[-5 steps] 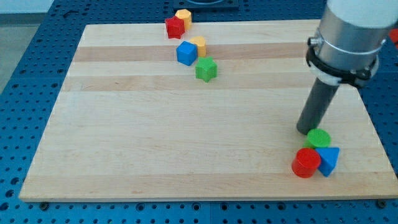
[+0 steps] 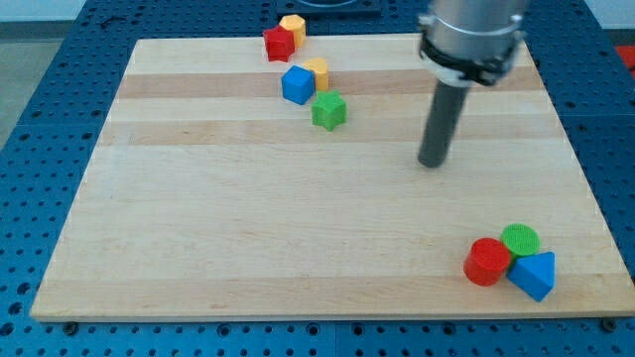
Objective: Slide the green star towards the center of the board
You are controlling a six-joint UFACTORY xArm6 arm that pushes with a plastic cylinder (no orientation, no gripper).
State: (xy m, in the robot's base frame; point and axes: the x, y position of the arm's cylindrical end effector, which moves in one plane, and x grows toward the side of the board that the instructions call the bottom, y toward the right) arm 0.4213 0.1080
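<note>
A dark rod hangs over a pale wooden desk (image 2: 198,248), its tip (image 2: 431,164) resting on bare wood right of the middle, well apart from every block. There is no pincer on this arm, so nothing is spread or pinching; the rod alone does the work. The green star (image 2: 329,110) sits near the desk's top edge, a little left of the midline, just beside a blue block (image 2: 298,84) and an orange block (image 2: 317,69) that crowd it from the upper left. It looks like a small, rigid, light piece that should skate easily over the smooth wood and may spin if pushed off-centre; the sound place to press is its far side, the face toward the top edge, square through its middle, so it travels down toward the centre. By count, eight blocks are out: two green, two blue, two red, two orange. A red block (image 2: 279,43) and a second orange one (image 2: 293,25) sit at the top edge, while a red cylinder (image 2: 487,261), a green cylinder (image 2: 520,239) and a blue triangular block (image 2: 534,274) huddle in the bottom right corner.
</note>
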